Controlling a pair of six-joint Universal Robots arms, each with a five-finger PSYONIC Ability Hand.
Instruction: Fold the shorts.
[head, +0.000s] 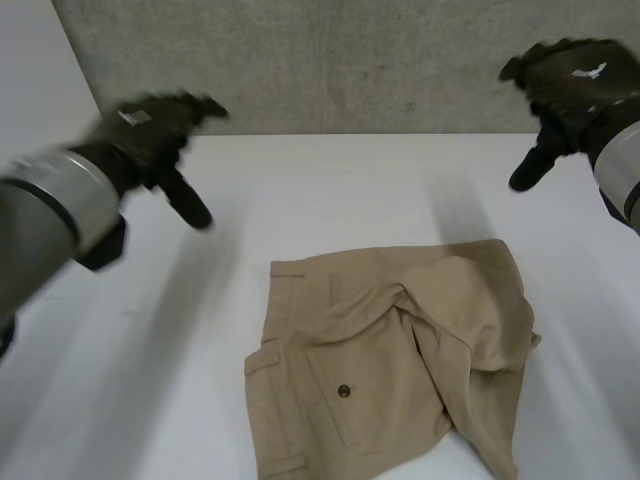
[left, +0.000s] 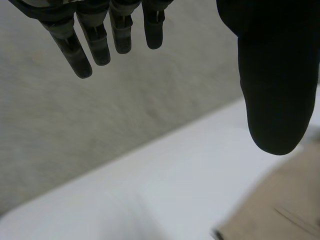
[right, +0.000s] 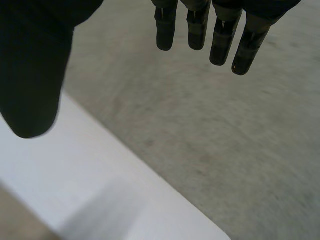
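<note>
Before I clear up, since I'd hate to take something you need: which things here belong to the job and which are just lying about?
For the job: shorts, rumpled on the table; left hand and right hand, both open, off the cloth.
Just there: the wall behind.

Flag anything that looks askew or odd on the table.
The shorts lie rumpled on the table: the top layer is bunched into creases near the middle, and the edges do not line up. Nothing else stands out.
</note>
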